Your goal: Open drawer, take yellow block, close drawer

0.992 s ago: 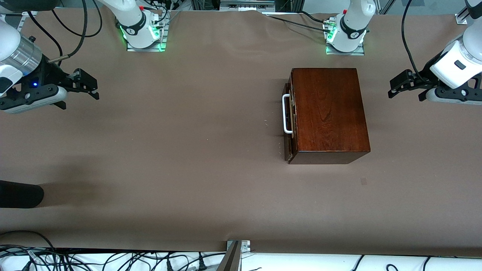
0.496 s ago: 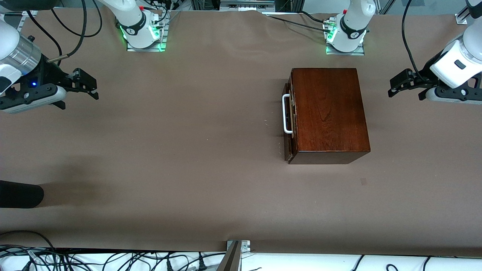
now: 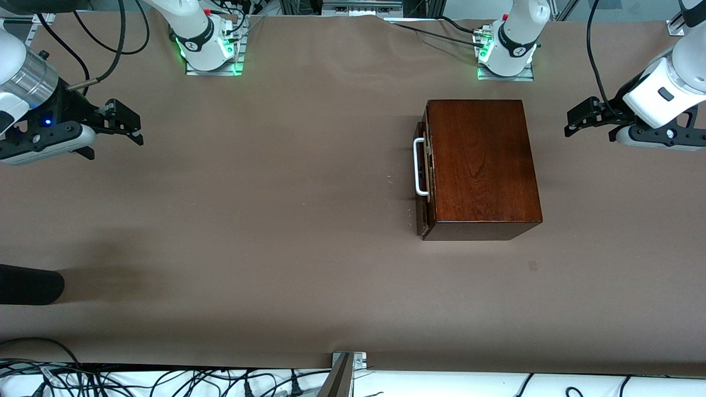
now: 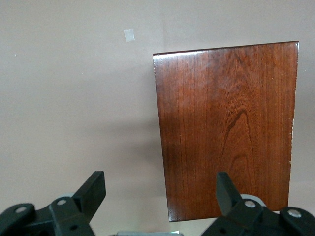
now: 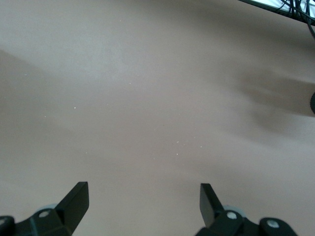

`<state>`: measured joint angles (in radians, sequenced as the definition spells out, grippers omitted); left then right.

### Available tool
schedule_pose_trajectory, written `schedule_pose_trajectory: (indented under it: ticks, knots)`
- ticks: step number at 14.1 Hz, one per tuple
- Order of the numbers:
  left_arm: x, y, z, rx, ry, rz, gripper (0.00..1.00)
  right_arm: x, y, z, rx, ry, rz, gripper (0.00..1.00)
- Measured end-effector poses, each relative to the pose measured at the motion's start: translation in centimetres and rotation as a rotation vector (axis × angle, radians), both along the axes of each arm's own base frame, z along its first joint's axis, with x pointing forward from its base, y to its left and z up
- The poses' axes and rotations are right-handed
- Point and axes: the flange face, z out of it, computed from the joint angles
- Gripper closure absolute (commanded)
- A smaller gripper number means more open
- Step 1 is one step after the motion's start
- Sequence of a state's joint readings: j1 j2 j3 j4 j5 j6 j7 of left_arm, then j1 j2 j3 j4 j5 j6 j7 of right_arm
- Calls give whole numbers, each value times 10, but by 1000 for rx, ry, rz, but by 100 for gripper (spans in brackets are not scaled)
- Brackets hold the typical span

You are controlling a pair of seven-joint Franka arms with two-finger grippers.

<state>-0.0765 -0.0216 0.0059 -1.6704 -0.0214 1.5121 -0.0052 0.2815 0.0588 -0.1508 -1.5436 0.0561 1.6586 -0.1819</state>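
So both arms are parked out at the ends of the desk (image 3: 309, 231) right now. The left tool (image 3: 573, 118) hangs over bare brown desk at the left arm's end, fingers spread wide with nothing between them. From its wrist camera you can see the two black fingers (image 4: 91, 189) framing the edge of the box (image 4: 226, 128), looking straight down on the glossy wood grain top. The tool isn't touching the box, it's off to the side of it and up in the air.

The right tool (image 3: 129, 124) is way over at the right arm's end, also wide open and empty, hovering over plain desk. Its wrist view shows mostly brown surface and the two finger tips (image 5: 76, 196), with some cables past the desk edge and a bit of a dark object at the right.

The dark mahogany box (image 3: 480, 165) sits on the desk toward the left arm's end, well apart from the right tool. The drawer (image 3: 422, 171) is on the side of the box facing the right arm's end, with its white bar handle (image 3: 419, 165) sticking out. It looks shut or maybe barely cracked, can't really tell. The yellow block isn't visible anywhere, so I can't say where it is.

There's also a dark rounded thing (image 3: 27, 284) poking in at the desk edge at the right arm's end, nearer the front camera.
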Motion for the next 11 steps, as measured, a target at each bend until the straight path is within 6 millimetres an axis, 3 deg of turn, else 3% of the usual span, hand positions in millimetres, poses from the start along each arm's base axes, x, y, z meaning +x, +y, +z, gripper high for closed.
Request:
schedule_pose_trajectory:
  ticks: [8, 10, 11]
  knots:
    - [-3, -1, -23, 9, 124, -4, 0, -3, -4, -1, 1, 26, -6, 0]
    - [-6, -12, -25, 10, 137, -25, 0, -4, -3, -1, 12, 33, -6, 0]
    - [-7, -27, -25, 13, 138, -51, 0, -4, -3, -1, 17, 34, -6, 0]
